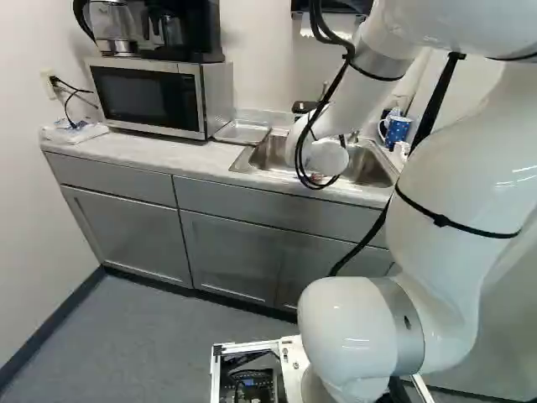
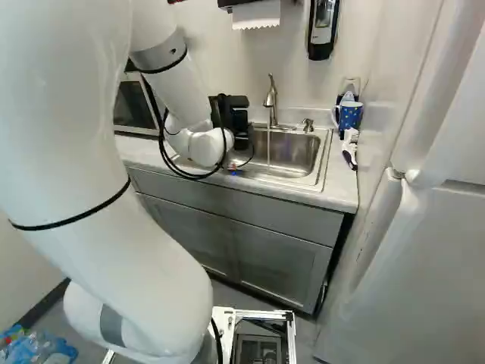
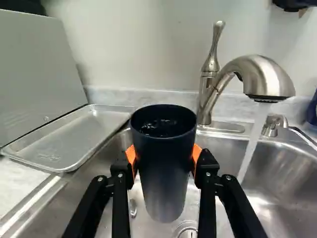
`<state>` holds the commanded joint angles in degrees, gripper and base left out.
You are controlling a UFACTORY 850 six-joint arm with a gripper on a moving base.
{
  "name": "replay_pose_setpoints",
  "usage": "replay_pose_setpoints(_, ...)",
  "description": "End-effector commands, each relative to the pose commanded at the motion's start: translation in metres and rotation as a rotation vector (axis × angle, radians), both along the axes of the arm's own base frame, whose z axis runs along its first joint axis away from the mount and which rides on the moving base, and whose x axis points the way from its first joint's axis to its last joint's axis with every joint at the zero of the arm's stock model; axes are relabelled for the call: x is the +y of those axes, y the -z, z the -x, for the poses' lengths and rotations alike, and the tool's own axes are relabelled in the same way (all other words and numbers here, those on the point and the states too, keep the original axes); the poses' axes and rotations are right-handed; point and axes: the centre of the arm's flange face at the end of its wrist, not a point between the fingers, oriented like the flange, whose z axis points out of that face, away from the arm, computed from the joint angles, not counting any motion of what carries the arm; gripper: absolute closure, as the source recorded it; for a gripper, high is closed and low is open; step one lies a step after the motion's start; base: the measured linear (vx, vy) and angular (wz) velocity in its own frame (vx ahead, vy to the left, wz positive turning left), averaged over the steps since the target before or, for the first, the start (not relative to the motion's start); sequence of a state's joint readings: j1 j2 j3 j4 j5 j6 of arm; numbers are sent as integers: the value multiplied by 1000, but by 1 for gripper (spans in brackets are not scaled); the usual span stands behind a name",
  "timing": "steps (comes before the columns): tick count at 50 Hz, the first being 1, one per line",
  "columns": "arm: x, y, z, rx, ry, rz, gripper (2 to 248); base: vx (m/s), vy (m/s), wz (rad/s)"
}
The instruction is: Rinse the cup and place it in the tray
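Observation:
Over the sink (image 2: pixel 322 171) hangs my black gripper (image 2: pixel 232 117), its fingertips hidden in the right base view. In the wrist view the gripper (image 3: pixel 164 161) is shut on a dark cup (image 3: pixel 166 173), an orange pad on each side. The cup is upright above the basin, its mouth up, with water or bubbles visible inside. Water (image 3: pixel 252 144) runs from the faucet (image 3: pixel 262 77) beside the cup, not into it. The shallow metal tray (image 3: pixel 74 139) lies on the counter beside the sink, next to the microwave; it also shows in the left base view.
A microwave (image 1: pixel 147 96) with a coffee maker (image 1: pixel 180 29) on top stands beyond the tray. Past the sink's other side are a blue mug (image 2: pixel 349 115) and a white-handled brush (image 2: pixel 350 148). A white refrigerator (image 2: pixel 424 250) rises at the right of the right base view.

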<state>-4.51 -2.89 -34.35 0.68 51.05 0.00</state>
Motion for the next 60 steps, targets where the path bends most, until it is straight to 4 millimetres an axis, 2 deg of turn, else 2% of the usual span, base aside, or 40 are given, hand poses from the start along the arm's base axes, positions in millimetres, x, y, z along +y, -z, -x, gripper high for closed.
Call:
replay_pose_setpoints(18,26,-17,-5,-22,-56,-5,126,0,0,0)
replay_pose_setpoints(32,44,-31,-11,-55,-83,-126,126,0,0,0)
replay_pose_setpoints(60,50,-60,-10,-123,-74,-419,126,0,0,0)
